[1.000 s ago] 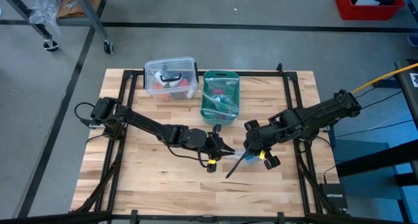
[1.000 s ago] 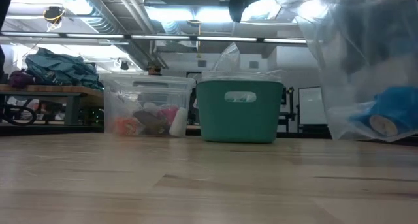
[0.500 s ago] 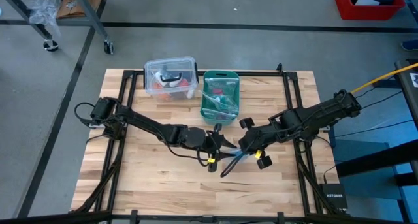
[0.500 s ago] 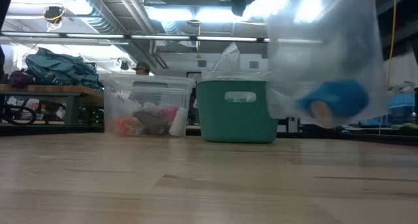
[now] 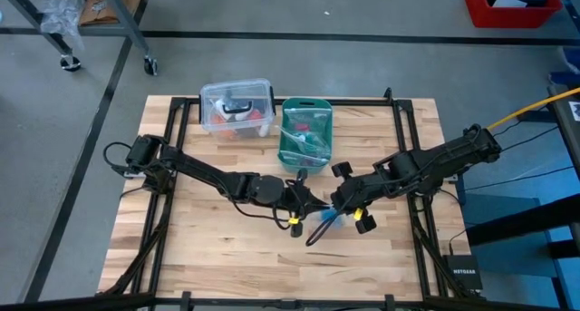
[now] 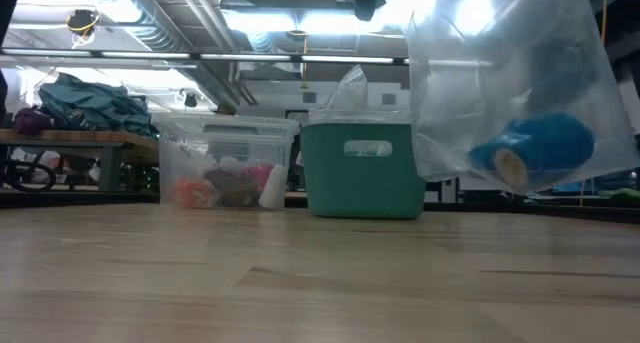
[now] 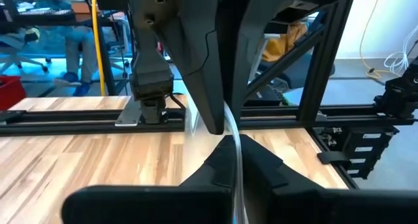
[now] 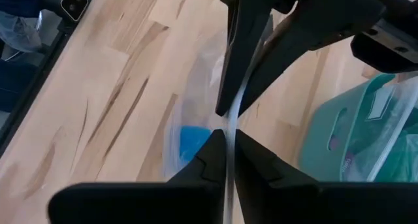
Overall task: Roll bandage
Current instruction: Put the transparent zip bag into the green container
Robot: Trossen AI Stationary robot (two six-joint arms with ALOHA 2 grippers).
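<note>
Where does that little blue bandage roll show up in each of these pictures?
High view: bandage barely shows as a blue speck between the two grippers.
Low view: blue roll inside a hanging clear bag, at right.
Left wrist view: not visible.
Right wrist view: blue patch inside the bag.
Shared landmark: teal basket.

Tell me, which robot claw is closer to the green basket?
Left. The left gripper sits just in front of the green basket; the right gripper is beside it, slightly farther off.

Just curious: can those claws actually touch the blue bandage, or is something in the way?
Yes, a clear plastic bag is in the way. The bandage hangs inside it above the table, and both claws, left and right, pinch only the bag's edge.
</note>
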